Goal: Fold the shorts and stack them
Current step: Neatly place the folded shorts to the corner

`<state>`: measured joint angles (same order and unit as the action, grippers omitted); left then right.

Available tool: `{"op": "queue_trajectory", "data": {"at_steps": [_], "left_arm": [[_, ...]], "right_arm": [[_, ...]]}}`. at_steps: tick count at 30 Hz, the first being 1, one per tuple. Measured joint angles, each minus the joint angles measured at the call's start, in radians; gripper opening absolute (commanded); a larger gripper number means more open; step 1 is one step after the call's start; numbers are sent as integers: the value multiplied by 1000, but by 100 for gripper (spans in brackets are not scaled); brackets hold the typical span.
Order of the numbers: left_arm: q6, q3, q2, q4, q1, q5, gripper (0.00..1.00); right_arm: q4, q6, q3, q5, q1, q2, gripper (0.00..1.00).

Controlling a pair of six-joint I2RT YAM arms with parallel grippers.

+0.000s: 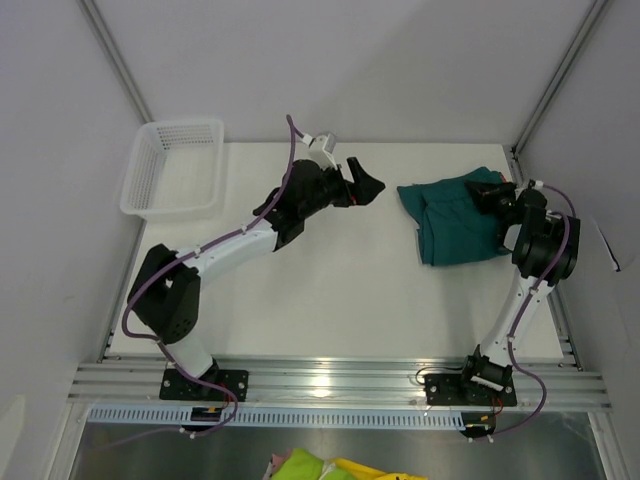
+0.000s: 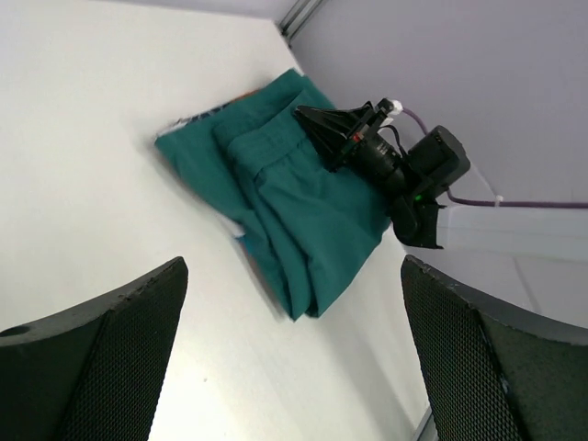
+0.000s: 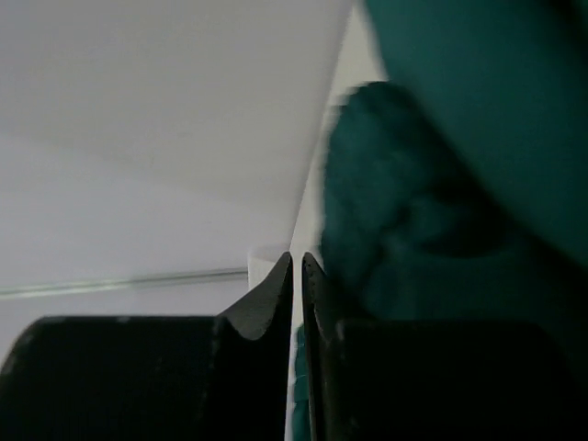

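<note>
White table (image 1: 330, 290), two stacked shorts (image 1: 455, 225), one basket (image 1: 172, 211), left gripper (image 1: 368, 187), right gripper (image 1: 488, 193)

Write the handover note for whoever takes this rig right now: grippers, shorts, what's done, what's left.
Left gripper: open, holding nothing, over the middle of the white table, facing the shorts.
Right gripper: shut, tips on the pile's far edge; no cloth shows between the fingers.
Plain dark teal-green fabric shorts: folded, at the table's far right.
Patchwork-print fabric shorts: underneath, with only an edge peeking out.
Done: both pairs look folded and stacked, teal on top.
Left: probably just lift the right arm clear and check that the pile is tidy.
</note>
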<state>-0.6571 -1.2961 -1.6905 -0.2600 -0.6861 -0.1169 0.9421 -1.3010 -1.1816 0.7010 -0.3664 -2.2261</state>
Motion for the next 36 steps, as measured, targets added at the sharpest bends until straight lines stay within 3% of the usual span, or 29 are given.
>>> {"op": "queue_trajectory", "data": {"at_steps": [4, 10, 20, 26, 33, 36], "left_arm": [[1, 64, 12, -7, -2, 0, 98], [6, 83, 29, 21, -3, 1, 99], [21, 82, 156, 94, -5, 37, 99], [29, 124, 239, 150, -5, 72, 99], [29, 268, 355, 172, -6, 89, 99], [29, 321, 402, 194, -6, 96, 99]], "right_arm": [[63, -77, 14, -33, 0, -112, 9], [47, -54, 8, -31, 4, -87, 12], [-211, 121, 61, 9, 48, 286, 11], [-185, 146, 278, 74, 89, 456, 10], [46, 44, 510, 125, 133, 235, 6], [250, -16, 546, 134, 150, 84, 6]]}}
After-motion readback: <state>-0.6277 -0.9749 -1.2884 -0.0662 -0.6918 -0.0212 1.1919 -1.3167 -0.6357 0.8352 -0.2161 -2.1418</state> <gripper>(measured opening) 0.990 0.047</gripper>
